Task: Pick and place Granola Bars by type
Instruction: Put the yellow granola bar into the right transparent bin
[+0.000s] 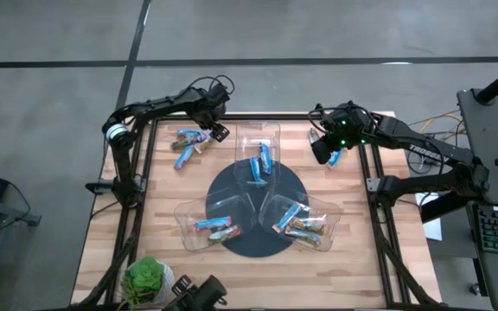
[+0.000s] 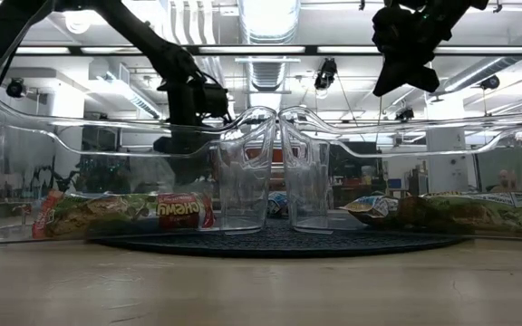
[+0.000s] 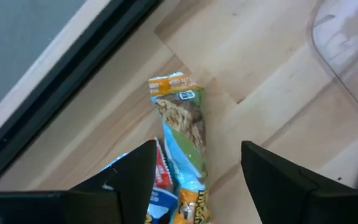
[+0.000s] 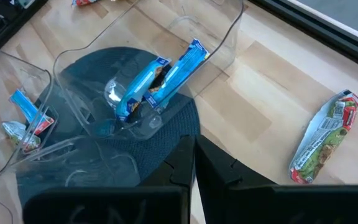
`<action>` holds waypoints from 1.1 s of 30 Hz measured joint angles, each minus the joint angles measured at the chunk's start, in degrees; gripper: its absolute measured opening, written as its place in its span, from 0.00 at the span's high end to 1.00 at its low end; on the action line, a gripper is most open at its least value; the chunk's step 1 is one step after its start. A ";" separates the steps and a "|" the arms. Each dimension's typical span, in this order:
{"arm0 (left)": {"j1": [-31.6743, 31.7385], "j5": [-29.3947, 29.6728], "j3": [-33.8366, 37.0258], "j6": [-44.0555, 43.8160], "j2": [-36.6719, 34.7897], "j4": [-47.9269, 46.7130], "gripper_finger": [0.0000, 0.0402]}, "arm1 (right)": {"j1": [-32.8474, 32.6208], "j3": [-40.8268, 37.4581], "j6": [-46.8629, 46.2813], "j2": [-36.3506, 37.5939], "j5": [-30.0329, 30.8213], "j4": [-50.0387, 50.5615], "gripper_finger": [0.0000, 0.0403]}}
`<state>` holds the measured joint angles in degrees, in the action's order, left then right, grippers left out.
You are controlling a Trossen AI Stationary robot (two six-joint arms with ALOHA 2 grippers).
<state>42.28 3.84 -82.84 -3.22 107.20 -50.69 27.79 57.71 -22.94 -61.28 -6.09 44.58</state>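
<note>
A: Where does the left gripper stand?
B: At the far left table edge, fingers spread over loose granola bars.

A: And the right gripper?
B: Fingers pressed together, empty, raised beside the far clear tray; two bars lie on open wood nearby.

— Where do the trays sit?

— Three trays ring a round mat at mid-table: one at the far side, two at the near side, left and right. Each holds granola bars.

— And the loose ones?

— A cluster lies on the table left of the far tray, under the left gripper. Two bars lie right of that tray, beneath the right gripper.
</note>
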 joint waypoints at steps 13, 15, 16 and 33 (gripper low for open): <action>0.37 -0.55 5.32 -0.44 0.02 4.77 0.46 | -0.01 0.00 0.02 0.00 -0.07 -0.02 0.98; 0.37 -0.59 6.43 -0.97 0.02 6.15 0.46 | 0.00 0.00 0.02 0.00 -0.07 -0.04 0.98; 0.41 -0.73 6.88 -1.36 0.04 6.55 0.46 | 0.00 0.00 0.02 0.00 -0.09 -0.04 0.98; 0.61 -2.30 12.63 -4.64 0.04 11.27 0.46 | -0.02 0.00 0.02 0.00 -0.15 -0.09 0.98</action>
<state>42.89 1.54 -70.22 -7.86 107.24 -39.42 27.77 57.71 -22.92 -61.28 -6.24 44.49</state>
